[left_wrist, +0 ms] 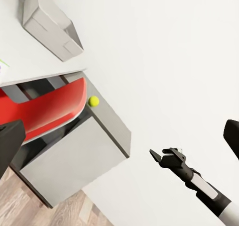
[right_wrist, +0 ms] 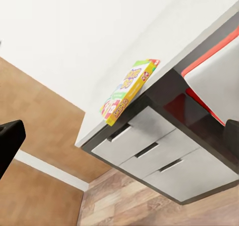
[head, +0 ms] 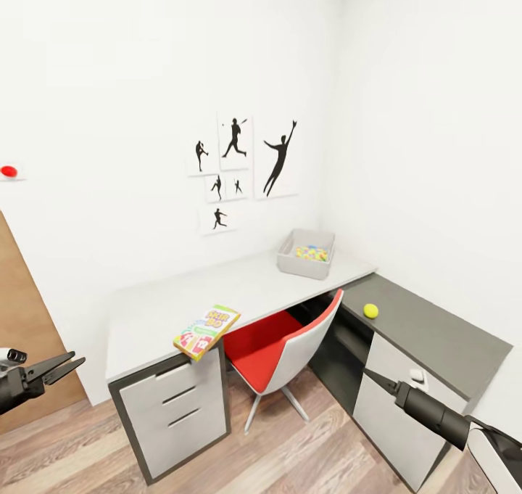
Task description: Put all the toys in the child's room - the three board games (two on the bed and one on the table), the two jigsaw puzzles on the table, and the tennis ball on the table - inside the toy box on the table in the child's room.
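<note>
The robot stands back from the white worktop [head: 167, 313], both arms low and nothing in either grip, so I'd judge it is approaching to fetch the next toy. The left hand [head: 67, 367] has its two dark fingers spread a little and empty. The right hand [left_wrist: 158, 157] seems slightly parted and carries nothing.

The Skip-Bo game box [head: 206, 331] lies at the worktop's front edge above the three-drawer unit [head: 177, 410], one corner jutting past the edge. The grey toy box [head: 306, 254] sits at the far right corner by the wall, with bright puzzle pieces [head: 312, 252] showing inside. The tennis ball [head: 370, 310] rests on the lower dark grey cabinet [head: 435, 334], near its front edge, well apart from the bin.

Next, I'd guess, it must roll closer, since neither hand reaches the box; the overhanging corner offers a grip.

A red and white chair [head: 283, 349] is tucked under the worktop. Black silhouette prints [head: 243, 167] hang on the white wall; the floor is wood planking.
</note>
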Motion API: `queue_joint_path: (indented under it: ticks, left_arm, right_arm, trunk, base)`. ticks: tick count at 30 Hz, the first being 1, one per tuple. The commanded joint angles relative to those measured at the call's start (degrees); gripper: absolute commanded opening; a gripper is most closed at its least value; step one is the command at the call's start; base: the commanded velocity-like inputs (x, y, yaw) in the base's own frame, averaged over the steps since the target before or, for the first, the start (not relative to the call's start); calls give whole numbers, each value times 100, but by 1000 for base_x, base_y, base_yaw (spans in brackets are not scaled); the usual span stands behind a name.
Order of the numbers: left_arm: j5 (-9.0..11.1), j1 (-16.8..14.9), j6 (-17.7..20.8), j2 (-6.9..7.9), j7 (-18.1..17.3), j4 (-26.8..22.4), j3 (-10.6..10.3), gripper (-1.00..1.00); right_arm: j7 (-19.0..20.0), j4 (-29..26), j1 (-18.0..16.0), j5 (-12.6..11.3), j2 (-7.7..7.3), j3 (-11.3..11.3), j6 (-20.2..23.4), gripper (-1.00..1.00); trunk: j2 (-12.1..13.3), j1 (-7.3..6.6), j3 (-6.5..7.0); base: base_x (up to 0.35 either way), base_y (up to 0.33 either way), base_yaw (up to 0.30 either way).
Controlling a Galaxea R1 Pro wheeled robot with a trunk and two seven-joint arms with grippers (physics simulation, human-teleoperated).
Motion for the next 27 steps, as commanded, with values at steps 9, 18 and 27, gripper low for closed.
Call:
queue_joint_path:
  ticks: [9,18,27]
  left_arm:
    - [-5,-4,60,1,-23,0,0,100]
    - [-5,-4,60,1,-23,0,-1,100]
    - [-5,-4,60,1,-23,0,-1,100]
  right_arm:
    - [22,-1,-5,-53,4,5,53,100]
    - [0,-1,-7,-64,5,0,75,100]
    - [6,-1,-6,-72,5,0,65,100]
  trunk:
    - [-8,2,1]
    - [-8,2,2]
    - [-8,2,2]
  base:
    - [-1,-1,0]
    - [-26,0,0]
    - [-4,0,0]
